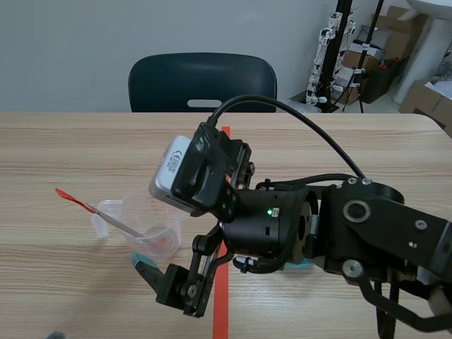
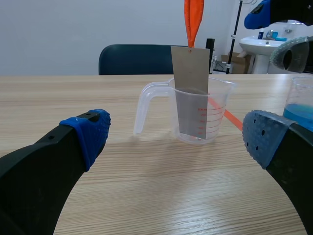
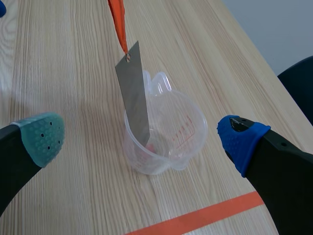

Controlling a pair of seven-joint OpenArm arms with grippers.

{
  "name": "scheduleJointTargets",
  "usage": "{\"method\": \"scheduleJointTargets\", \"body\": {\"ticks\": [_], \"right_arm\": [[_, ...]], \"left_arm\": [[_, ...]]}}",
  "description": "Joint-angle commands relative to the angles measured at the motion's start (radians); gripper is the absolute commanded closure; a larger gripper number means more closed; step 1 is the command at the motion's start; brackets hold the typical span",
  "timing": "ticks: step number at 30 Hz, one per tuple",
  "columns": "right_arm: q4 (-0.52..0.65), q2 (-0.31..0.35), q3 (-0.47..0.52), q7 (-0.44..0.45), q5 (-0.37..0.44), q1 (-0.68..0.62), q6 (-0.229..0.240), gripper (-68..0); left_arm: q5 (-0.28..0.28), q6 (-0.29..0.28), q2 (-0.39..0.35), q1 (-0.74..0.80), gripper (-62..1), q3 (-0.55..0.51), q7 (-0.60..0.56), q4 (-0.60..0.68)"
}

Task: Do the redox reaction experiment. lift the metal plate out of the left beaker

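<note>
Two empty, spread grippers: right gripper [image 3: 141, 141] above the beaker [image 3: 188, 129], left gripper [image 2: 177, 136] facing it; pinching the leaning metal plate [image 3: 134, 98] off-centre could topple the beaker.

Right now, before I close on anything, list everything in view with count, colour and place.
beaker: one, clear with red markings, on the table ahead of both grippers
metal plate: one, grey, leaning inside that beaker
ribbon: one, orange, tied to the plate's top end
second beaker: one, clear, holding blue liquid, off to the side of the first
tape line: one, orange-red, on the table near the beaker
chair: one, dark blue, behind the table
table: one, light wood
left gripper: open, blue pads, facing the beaker
right gripper: open, one green pad and one blue, pointed sideways at the beaker
</note>
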Motion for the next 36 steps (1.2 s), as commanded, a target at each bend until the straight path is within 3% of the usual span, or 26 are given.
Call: {"method": "scheduleJointTargets", "body": {"ticks": [1, 5, 12, 18, 23, 26, 30, 36], "right_arm": [[0.003, -0.015, -0.005, 0.014, -0.001, 0.024, -0.005, -67.9], [-0.024, -0.053, -0.024, 0.011, -0.03, 0.03, -0.038, -67.9], [-0.099, -0.125, -0.055, 0.015, -0.047, 0.03, -0.043, -67.9], [-0.141, -0.183, -0.089, 0.019, -0.083, 0.03, -0.083, -67.9], [-0.142, -0.211, -0.117, 0.019, -0.083, 0.03, -0.159, -67.9], [-0.143, -0.229, -0.121, 0.013, -0.086, 0.03, -0.164, -67.9], [-0.153, -0.25, -0.121, 0.005, -0.087, 0.03, -0.206, -67.9], [-0.205, -0.275, -0.121, -0.005, -0.098, 0.03, -0.206, -67.5]], "left_arm": [[0.001, -0.002, -0.005, -0.005, -56.8, -0.002, -0.014, 0.025], [0.011, -0.003, -0.006, -0.038, -56.8, -0.002, -0.013, 0.025], [0.06, -0.003, -0.008, -0.069, -56.8, -0.002, -0.013, 0.025], [0.061, -0.003, -0.008, -0.068, -56.8, -0.002, -0.013, 0.025], [0.061, -0.003, -0.008, -0.068, -56.8, -0.002, -0.013, 0.025], [0.061, -0.003, -0.008, -0.068, -56.8, -0.002, -0.01, 0.025], [0.061, -0.003, -0.008, -0.068, -56.8, -0.002, -0.01, 0.025], [0.061, -0.003, -0.008, -0.068, -56.8, -0.002, -0.01, 0.025]]}}
